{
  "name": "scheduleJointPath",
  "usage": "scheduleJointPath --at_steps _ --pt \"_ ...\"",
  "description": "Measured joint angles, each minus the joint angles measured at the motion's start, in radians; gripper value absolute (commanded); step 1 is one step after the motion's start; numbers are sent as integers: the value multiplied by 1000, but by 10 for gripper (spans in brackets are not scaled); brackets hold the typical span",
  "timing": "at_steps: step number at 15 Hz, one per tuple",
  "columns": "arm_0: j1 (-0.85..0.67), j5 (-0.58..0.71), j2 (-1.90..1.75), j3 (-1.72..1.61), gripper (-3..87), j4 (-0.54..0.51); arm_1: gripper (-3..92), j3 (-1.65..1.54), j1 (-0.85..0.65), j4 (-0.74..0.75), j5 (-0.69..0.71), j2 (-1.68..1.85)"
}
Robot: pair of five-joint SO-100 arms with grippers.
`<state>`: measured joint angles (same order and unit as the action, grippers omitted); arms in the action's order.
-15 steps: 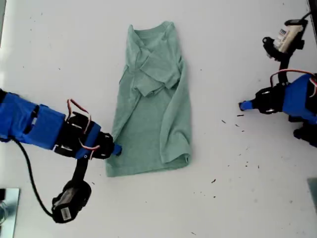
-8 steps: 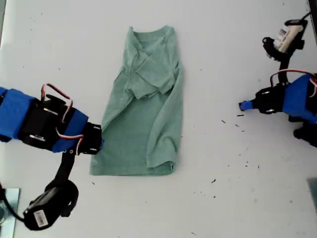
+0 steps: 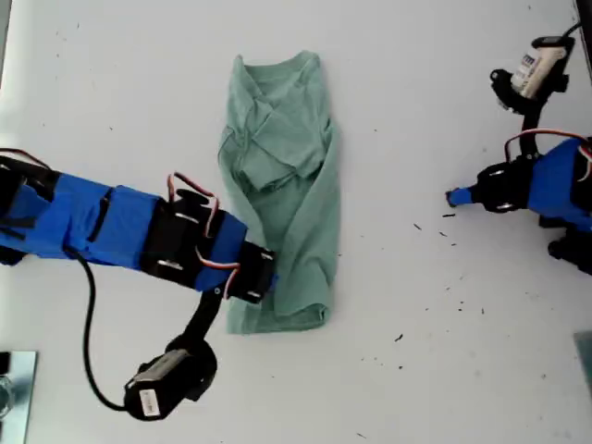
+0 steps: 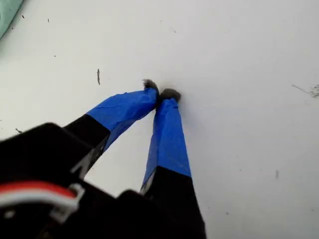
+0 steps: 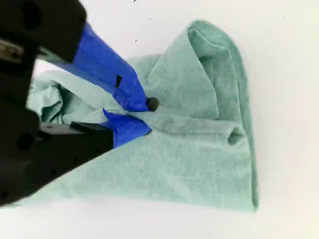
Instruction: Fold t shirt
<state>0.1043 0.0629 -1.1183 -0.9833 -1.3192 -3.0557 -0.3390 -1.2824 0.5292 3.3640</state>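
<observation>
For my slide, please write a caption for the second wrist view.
My second tool, shut on a fold of the green t shirt on the white table.

The t shirt (image 3: 282, 185) lies folded narrow at the frame's centre; my second gripper (image 3: 264, 277) reaches over its lower left edge.

White labels (image 3: 146, 400) on the arms' camera modules carry print too small to read
</observation>
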Motion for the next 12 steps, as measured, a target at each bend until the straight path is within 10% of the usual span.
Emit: scheduleJointPath --at_steps 4,9,12 --pt "-9 91 143 32 232 83 24 -2 0 0 0 5" --pt "-58 80 -431 -295 160 -74 24 -2 0 0 0 5" --pt "-144 35 -1080 -1051 -1 224 24 -2 0 0 0 5"
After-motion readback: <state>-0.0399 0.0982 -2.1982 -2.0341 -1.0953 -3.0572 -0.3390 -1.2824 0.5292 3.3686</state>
